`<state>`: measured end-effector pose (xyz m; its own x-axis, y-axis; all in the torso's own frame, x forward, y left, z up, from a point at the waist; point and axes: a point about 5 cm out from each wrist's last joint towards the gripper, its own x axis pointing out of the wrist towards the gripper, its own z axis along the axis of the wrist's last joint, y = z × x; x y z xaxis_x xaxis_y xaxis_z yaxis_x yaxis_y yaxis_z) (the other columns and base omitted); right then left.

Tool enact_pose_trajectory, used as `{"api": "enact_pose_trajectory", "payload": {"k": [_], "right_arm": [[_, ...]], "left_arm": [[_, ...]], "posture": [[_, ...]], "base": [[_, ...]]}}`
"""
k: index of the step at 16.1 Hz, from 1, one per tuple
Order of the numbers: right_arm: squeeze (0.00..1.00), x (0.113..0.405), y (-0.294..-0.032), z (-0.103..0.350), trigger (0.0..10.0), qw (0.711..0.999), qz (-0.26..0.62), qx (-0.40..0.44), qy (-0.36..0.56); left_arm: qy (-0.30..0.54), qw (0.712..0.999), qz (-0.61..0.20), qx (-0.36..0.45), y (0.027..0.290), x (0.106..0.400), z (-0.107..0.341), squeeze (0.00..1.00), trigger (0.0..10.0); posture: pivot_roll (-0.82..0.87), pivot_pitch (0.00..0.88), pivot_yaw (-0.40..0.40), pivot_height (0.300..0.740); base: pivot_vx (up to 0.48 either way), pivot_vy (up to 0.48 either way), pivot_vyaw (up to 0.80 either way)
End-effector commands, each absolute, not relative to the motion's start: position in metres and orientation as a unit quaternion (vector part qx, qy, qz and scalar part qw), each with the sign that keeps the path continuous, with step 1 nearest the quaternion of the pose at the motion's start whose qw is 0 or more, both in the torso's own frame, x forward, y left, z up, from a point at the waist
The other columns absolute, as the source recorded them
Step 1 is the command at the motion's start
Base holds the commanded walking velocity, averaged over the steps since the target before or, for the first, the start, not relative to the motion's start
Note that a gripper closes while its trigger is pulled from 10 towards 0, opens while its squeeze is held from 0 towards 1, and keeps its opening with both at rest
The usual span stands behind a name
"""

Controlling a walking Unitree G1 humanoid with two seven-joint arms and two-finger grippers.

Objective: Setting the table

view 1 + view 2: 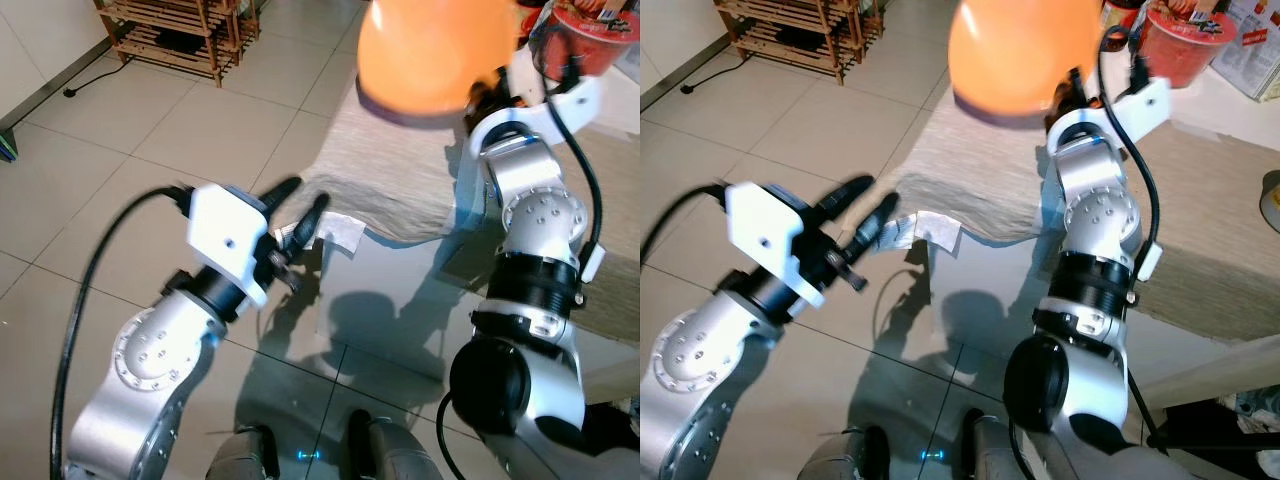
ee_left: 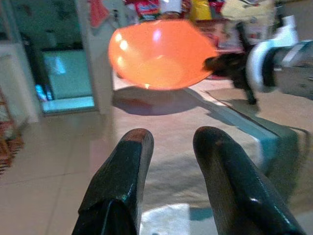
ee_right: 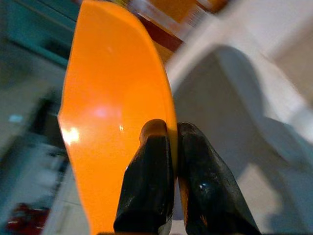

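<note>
The tabletop [image 1: 1230, 270] stretches ahead of the robot, draped in a beige cloth [image 1: 990, 205] whose near edge hangs down toward the tiled floor [image 1: 120, 150], and this broad surface is where the step in hand, as I judge it, has to end: setting down the orange bowl [image 1: 430, 55]. The bowl hangs in the air above the cloth's left side, touching nothing below it, pinched at its rim by the right pincer [image 3: 168, 147], whose two black fingers are closed tight on the thin wall, one inside and one outside. A rim grip like that lets a bowl swing, so the arm should lower slowly, keep the bowl level, and bring its base flat onto the cloth well in from the edge before letting go. A red tub [image 1: 1180, 40] and other packets stand farther back on the tabletop, so the landing spot should stay short of them. The left pincer [image 2: 171, 161] hovers off the tabletop's corner with its fingers parted and empty, near a small white label [image 1: 938, 230] on the cloth's hem; it should stay clear of the bowl's path.
</note>
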<state>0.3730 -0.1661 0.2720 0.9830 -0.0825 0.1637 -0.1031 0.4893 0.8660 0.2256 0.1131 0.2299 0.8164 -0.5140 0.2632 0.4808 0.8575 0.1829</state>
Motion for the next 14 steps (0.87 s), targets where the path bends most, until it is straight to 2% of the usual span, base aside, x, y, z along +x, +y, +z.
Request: {"api": "enact_pose_trajectory", "payload": {"k": [1,3,6,8,11,12,14], "right_arm": [[0.00,0.364,-0.166,0.295,10.0,0.846,0.051,0.507,-0.157],[0.00,0.356,-0.171,0.297,10.0,0.839,0.065,0.503,-0.195],[0.00,0.331,-0.169,0.297,10.0,0.771,0.223,0.539,-0.256],[0.00,0.310,-0.166,0.280,10.0,0.739,0.312,0.542,-0.250],[0.00,0.296,-0.155,0.268,10.0,0.734,0.366,0.523,-0.230],[0.00,0.292,-0.144,0.264,10.0,0.731,0.386,0.519,-0.219],[0.00,0.292,-0.136,0.257,10.0,0.738,0.387,0.515,-0.197]], "left_arm": [[-0.159,0.957,-0.236,0.056,0.119,0.229,0.232,0.00,10.0],[-0.169,0.965,-0.195,0.046,0.128,0.235,0.236,0.00,10.0],[-0.183,0.977,-0.108,0.021,0.145,0.246,0.241,0.00,10.0],[-0.188,0.978,-0.095,-0.006,0.156,0.246,0.241,0.00,10.0],[-0.197,0.976,-0.074,-0.057,0.167,0.245,0.240,0.00,10.0],[-0.195,0.974,-0.072,-0.088,0.170,0.245,0.237,0.00,10.0],[-0.193,0.972,-0.074,-0.108,0.173,0.244,0.232,0.00,10.0]], "posture": [[-0.03,0.198,-0.010,0.740],[-0.03,0.194,-0.006,0.740],[-0.04,0.186,-0.006,0.740],[-0.04,0.179,-0.007,0.740],[-0.04,0.169,-0.005,0.740],[-0.04,0.159,-0.003,0.740],[-0.04,0.148,-0.003,0.740]], "base": [[0.000,0.000,0.00],[0.000,0.000,0.00],[0.000,0.000,0.00],[0.000,0.000,0.00],[0.000,0.000,0.00],[0.000,0.000,0.00],[0.000,-0.416,0.00]]}}
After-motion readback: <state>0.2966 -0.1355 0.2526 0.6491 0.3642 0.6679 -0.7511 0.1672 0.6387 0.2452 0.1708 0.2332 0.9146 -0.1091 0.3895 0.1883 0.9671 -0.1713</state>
